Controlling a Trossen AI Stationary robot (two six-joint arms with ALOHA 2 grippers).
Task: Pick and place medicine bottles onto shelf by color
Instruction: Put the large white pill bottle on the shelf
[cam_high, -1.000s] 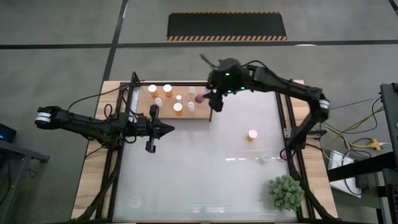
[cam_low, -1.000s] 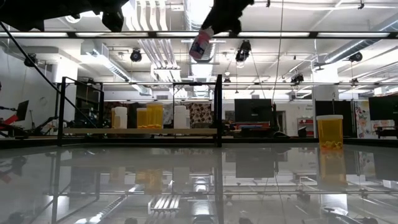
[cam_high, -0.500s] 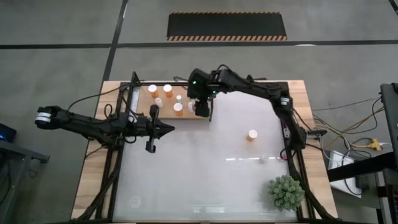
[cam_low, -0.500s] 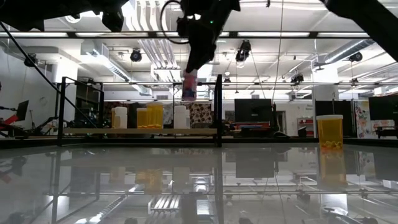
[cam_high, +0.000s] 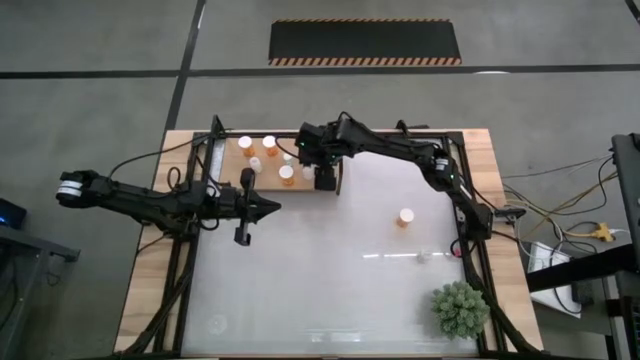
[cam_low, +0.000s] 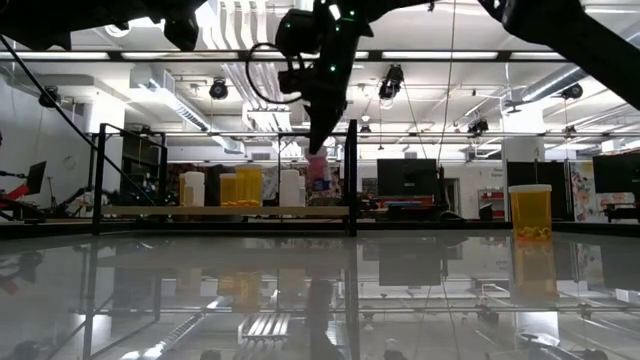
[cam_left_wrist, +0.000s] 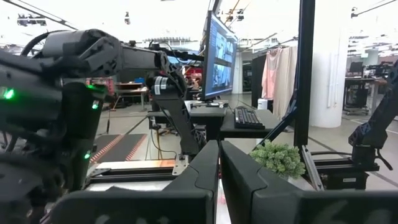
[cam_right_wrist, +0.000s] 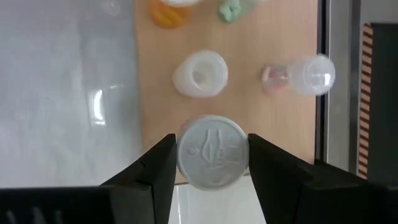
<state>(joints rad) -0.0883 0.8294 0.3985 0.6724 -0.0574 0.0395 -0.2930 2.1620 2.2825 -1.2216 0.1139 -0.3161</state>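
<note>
White-capped purple-maroon pill bottle (cam_right_wrist: 212, 153) sits pinched between the right gripper's (cam_right_wrist: 211, 163) dark fingers (cam_right_wrist: 158, 163) above the pale wooden shelf board (cam_right_wrist: 160, 106), while the left gripper's (cam_left_wrist: 219, 180) fingers press together over the glossy white surface (cam_high: 330, 270).

A spiky green potted plant (cam_high: 460, 308) sits at the desk's (cam_high: 320, 290) five o'clock corner; a black hazard-striped mat (cam_high: 365, 42) lies at twelve o'clock.

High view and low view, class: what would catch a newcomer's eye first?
The right gripper, shut on a white-capped bottle, hangs over the shelf at the table's far side beside other bottles. A lone orange bottle stands mid-table, and a spiky green plant sits in the near right corner.
</note>
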